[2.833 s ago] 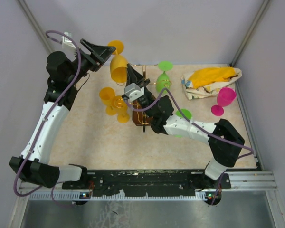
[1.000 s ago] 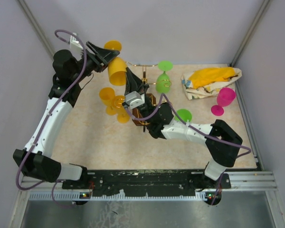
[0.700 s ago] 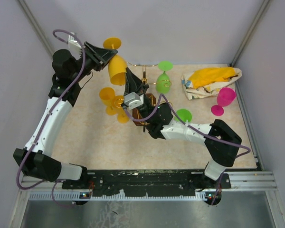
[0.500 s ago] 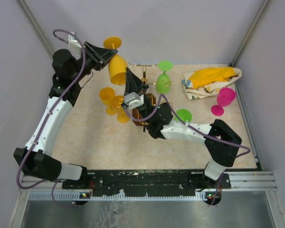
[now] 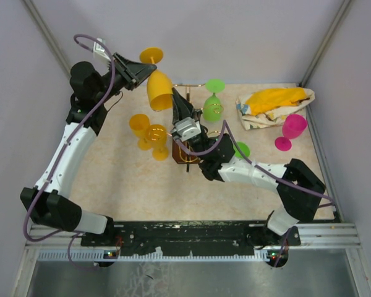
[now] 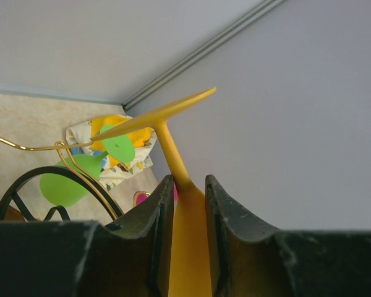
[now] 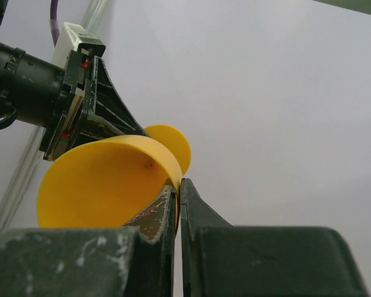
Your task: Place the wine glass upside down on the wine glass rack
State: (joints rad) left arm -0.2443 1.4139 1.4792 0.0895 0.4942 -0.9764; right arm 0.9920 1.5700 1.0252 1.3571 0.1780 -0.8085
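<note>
Yellow wine glass (image 5: 159,90), foot up, is held in the air just left of the gold rack (image 5: 180,158). The left fingers (image 6: 154,216) have just clamped onto its stem. The right fingers (image 7: 157,213) stay pinched on the bowl's rim. Likely a handover, with hanging yet to come.

Table (image 5: 111,179): beige mottled top, walled on three sides; wine glass rack (image 5: 184,154) standing on its dark brown base near the middle; two orange glasses (image 5: 142,127) just left of the rack, whether resting on the top or hung cannot be told; green glass (image 5: 240,148) just right of the rack, partly hidden; cloth bundle (image 5: 275,105), yellow and patterned white, at the far right; pink glass (image 5: 294,127) just beside the bundle, near the right edge.
</note>
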